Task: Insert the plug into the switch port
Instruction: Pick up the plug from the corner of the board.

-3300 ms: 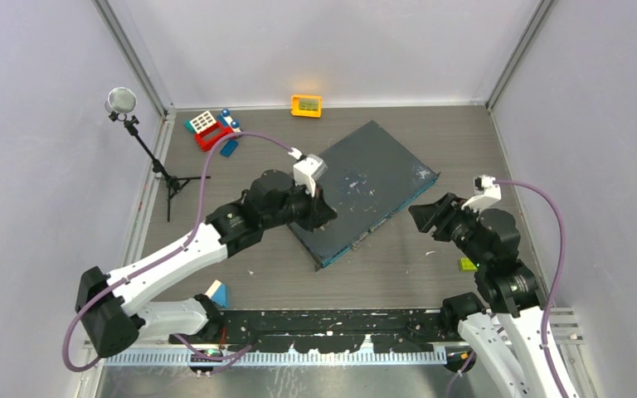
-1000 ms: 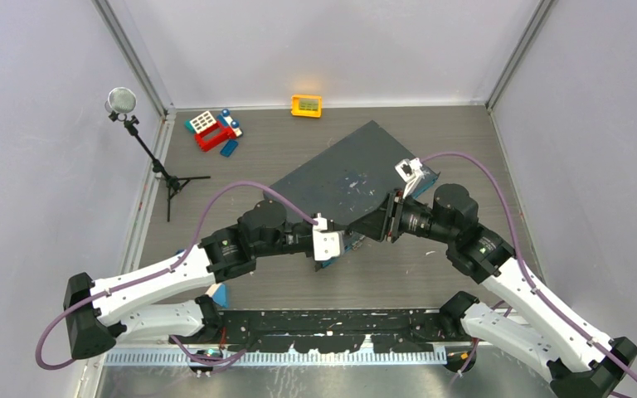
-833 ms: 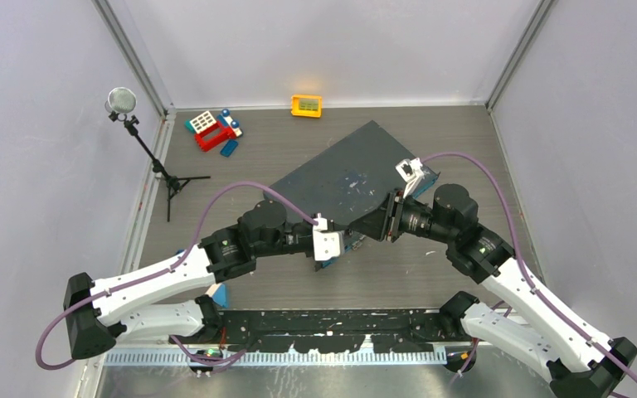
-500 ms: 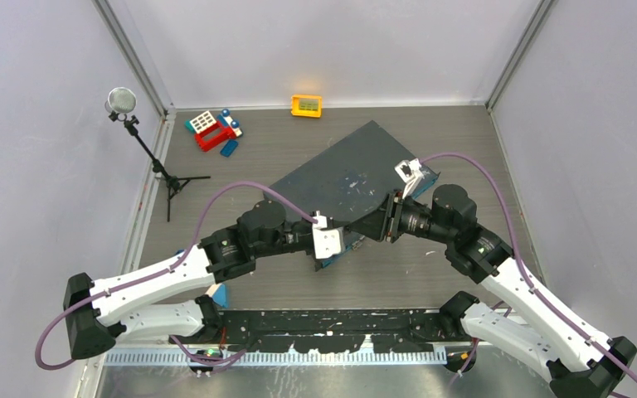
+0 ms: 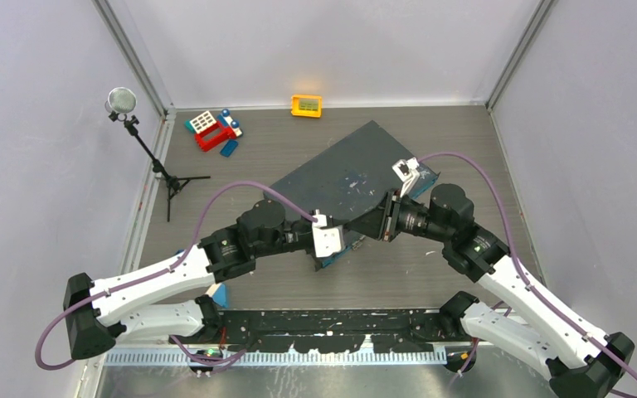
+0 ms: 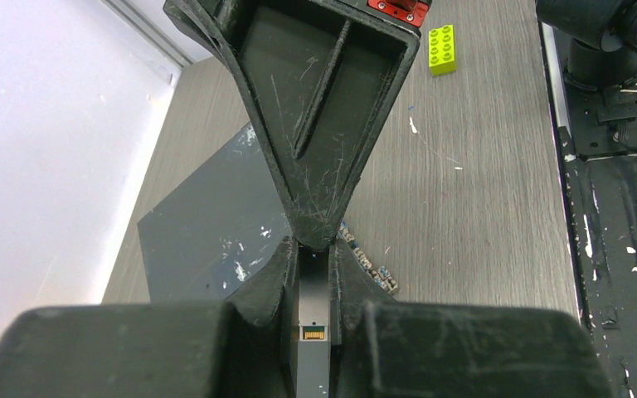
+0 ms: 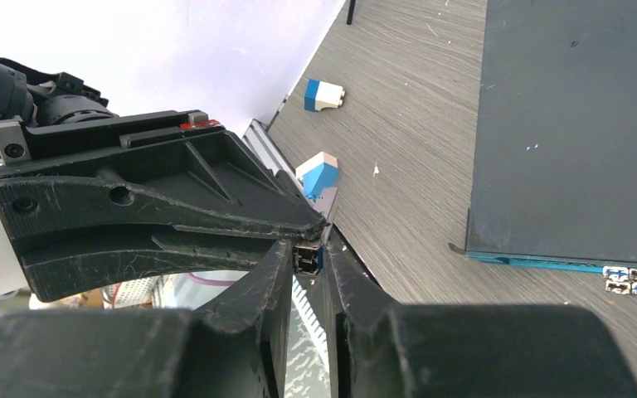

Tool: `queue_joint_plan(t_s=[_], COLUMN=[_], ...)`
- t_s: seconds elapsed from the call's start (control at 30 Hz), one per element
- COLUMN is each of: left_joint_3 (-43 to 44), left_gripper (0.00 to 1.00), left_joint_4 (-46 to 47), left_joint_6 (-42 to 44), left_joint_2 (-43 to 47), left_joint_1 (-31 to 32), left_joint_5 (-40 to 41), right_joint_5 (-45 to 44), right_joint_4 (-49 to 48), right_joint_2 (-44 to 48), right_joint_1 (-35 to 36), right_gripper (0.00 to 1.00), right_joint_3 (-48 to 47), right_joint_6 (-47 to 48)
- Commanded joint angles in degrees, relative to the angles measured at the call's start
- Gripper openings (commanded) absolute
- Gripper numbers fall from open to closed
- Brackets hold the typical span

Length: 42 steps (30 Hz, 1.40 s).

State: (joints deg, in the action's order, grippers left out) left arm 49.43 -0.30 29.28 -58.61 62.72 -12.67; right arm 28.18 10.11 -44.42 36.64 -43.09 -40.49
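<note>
The plug is a slim dark-grey module with gold contacts at its near end. My left gripper is shut on it. My right gripper meets it tip to tip and is shut on the plug's other end, which has a blue tab. In the top view both grippers sit just above the near front edge of the switch, a flat dark-grey box with white scuffs. Its teal front face carries the row of ports, also seen in the left wrist view.
A small orange-yellow box lies at the back wall. Red and blue toy bricks and a microphone stand are at the back left. A lime brick lies on the right, and a blue-white brick sits by the left arm base.
About three seconds ago the grippers were apart, the left at the switch's left end and the right out to the right. They have come together on the plug. Over the last second almost nothing moved.
</note>
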Motion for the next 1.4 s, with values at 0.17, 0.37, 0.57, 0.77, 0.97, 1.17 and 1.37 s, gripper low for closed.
queue_joint_plan(t_s=[0.17,0.37,0.57,0.77,0.97,1.17,1.37], left_joint_3=[0.58,-0.09,-0.79,2.82,7.64,11.41,17.33], left_gripper=[0.14,0.79,0.91,0.87,0.87,0.87,0.87], left_joint_4=[3.23,3.11,-2.03,-13.71,-22.81,-22.73,-23.76], left_joint_6=[0.14,-0.90,-3.76,-6.51,-7.95,-10.09,-14.82], left_joint_2=[0.58,2.90,10.20,14.91,14.64,10.39,3.23], left_joint_1=[0.39,0.37,0.38,0.38,0.36,0.38,0.39], left_joint_5=[-1.08,0.28,-2.98,-10.92,-15.18,-19.99,-19.11], right_joint_5=[2.25,1.42,6.38,21.24,27.46,29.17,26.97], right_joint_4=[-2.91,0.71,-1.56,-0.67,10.69,33.65,43.37], right_joint_2=[-1.63,0.99,5.38,10.81,14.48,8.12,3.93], right_joint_1=[0.01,0.01,0.00,0.03,0.01,-0.04,0.07], right_gripper=[0.01,0.01,0.00,0.01,0.01,0.00,0.00], right_joint_3=[-0.77,-2.66,-0.87,0.63,-1.21,-12.17,-17.95], right_joint_6=[0.72,8.72,18.25,45.47,77.37,106.03,121.99])
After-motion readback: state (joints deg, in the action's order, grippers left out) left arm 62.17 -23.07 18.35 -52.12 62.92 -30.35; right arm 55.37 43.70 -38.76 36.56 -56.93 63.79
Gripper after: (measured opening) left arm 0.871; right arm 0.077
